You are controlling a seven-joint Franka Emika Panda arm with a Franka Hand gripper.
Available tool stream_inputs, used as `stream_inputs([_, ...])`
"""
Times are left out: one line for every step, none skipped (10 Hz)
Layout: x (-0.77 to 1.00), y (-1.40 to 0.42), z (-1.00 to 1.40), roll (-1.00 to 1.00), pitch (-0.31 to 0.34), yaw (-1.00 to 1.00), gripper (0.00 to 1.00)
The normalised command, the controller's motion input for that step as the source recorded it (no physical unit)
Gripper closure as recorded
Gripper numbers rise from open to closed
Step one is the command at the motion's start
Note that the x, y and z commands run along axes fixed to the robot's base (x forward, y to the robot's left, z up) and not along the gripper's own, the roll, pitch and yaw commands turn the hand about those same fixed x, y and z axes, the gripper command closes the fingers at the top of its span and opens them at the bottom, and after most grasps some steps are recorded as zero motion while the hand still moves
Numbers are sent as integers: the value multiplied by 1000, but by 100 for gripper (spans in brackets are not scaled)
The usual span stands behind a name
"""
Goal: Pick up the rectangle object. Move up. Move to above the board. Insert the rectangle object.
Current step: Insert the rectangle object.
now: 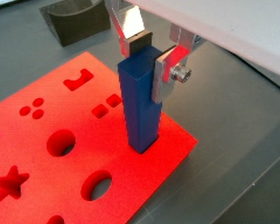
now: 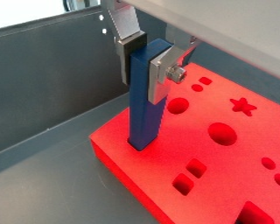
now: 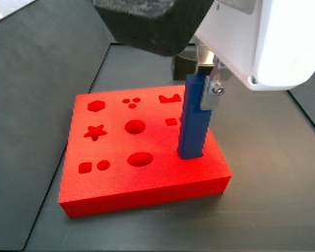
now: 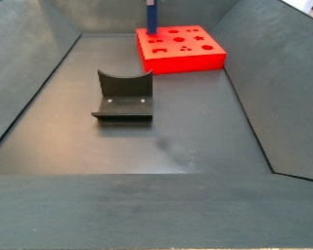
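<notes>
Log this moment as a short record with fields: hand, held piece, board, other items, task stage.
hand: the hand is above the board's edge, its plates closed on the bar's upper end
held piece: the rectangle object, upright, lower end at a slot near the board's edge; depth cannot be told
board: the board, red, with star, round and square holes, on the grey floor
other items: dark grey U-shaped block, apart from the board
task stage: insertion under way, bar not yet released

rectangle object: blue bar, upright, lower end in board slot, clamped by gripper | board: red, flat
</notes>
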Motion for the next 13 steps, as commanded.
stream_inputs([-43, 0, -77, 0, -137, 77, 100])
stream_inputs([-20, 0, -106, 23, -110, 34, 100])
stream_inputs([-43, 0, -140, 73, -140, 57, 100])
stream_inputs([-57, -14, -166, 101, -173, 97, 100])
stream_inputs([-154, -100, -231, 161, -250, 151, 100])
stream_inputs([-120, -111, -254, 149, -243, 151, 100])
stream_inputs([-91, -117, -269, 151, -219, 131, 100])
stream_inputs([-34, -86, -289, 117, -190, 91, 100])
stream_inputs([0, -60, -320, 101, -130, 37, 100])
stream_inputs([9, -71, -380, 117, -64, 0, 100])
stream_inputs([91, -6, -451, 86, -4, 0, 100])
stream_inputs([74, 0, -126, 0, 0, 0, 100])
stream_inputs([0, 0, 0, 11, 0, 0, 100])
